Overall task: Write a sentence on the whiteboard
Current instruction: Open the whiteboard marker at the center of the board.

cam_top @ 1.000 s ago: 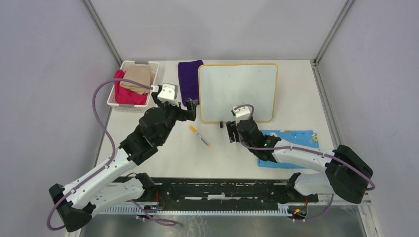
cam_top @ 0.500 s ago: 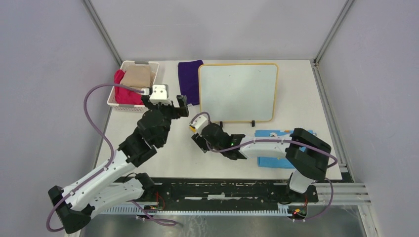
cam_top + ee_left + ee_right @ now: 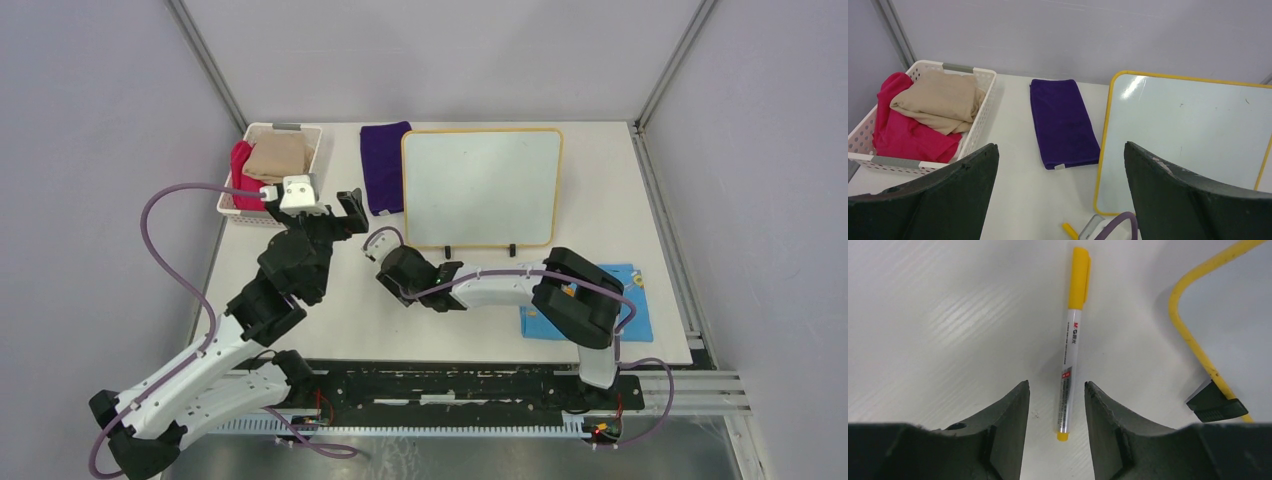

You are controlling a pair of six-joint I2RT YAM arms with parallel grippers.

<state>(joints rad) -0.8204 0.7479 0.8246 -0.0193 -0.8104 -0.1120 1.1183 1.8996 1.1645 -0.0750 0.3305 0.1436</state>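
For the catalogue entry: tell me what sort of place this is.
Likely a robot lab cell: left arm and right arm bolted at the table edge, plain grey walls around, props like a whiteboard and marker.

I get bright, even light in all views. In the right wrist view, glare streaks the table (image 3: 938, 320) at left, and the fingers (image 3: 1008, 425) at bottom blur softly.
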